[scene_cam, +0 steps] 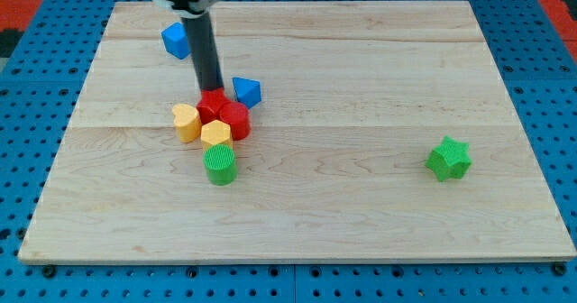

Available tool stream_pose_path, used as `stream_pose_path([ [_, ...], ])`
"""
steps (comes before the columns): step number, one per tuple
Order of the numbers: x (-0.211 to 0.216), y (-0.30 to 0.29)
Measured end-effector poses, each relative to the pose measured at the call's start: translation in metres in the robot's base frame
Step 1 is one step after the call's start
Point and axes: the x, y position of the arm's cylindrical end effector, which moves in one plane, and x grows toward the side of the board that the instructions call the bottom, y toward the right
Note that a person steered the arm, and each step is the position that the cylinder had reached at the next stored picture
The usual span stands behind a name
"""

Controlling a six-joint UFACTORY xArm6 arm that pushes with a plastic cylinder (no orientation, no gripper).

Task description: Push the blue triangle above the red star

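Green cylinder [219, 165] is sitting closest; no pincer showing, just my tip [213, 92] probably touching the red star [214, 105]. Blue triangle [246, 91] is lying just right; sweeping now risks dragging the star along.

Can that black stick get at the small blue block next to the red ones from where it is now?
Probably yes. My tip sits just to the view's left of the blue triangle, with bare board between them; the red star lies just below.
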Motion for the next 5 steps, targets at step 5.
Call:
stream_pose_path([
  [5, 0.018, 0.150],
])
